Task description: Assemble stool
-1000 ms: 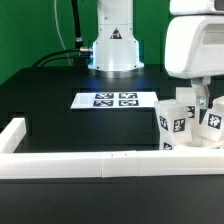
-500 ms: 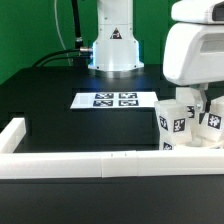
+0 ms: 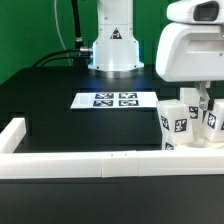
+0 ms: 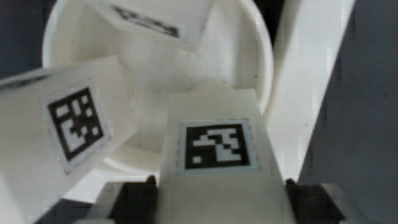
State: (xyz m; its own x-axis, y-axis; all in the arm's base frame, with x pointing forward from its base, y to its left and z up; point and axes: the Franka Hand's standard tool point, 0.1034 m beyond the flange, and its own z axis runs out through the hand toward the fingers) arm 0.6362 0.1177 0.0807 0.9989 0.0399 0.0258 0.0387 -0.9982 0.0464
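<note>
Clamped between the two fingers [image 4: 128, 198] of the gripper [image 4: 217, 196]: one short blocky white leg [image 4: 217, 150], its black-and-white square tag facing the wrist camera, a finger pressed against each side. Just beside it, a second leg [image 4: 71, 115], tilted, with a tag of its own. Behind both, the curved white wall of the seat disc [image 4: 187, 60]; a third tag up at its far end, on what part cannot be told.

Seen from the exterior view, all of it gathered at the exterior view's right, close behind the rail [image 3: 90, 165]. Two tagged legs countable there, one at [image 3: 172, 122] and one at [image 3: 213, 118]; between them another white piece, half hidden under the arm's bulky white wrist housing [image 3: 190, 50], so which of them sits in the jaws cannot be told from here. Below them, a low white shape, too cut off to name.

One marker board [image 3: 118, 99], flat, with four tags, well apart from the parts, near the arm's base [image 3: 112, 45]. One black table [image 3: 60, 110], bordered in front and on the exterior view's left by the long white rail. Green backdrop [image 3: 35, 25] behind, black cables [image 3: 70, 30] running down to the base.
</note>
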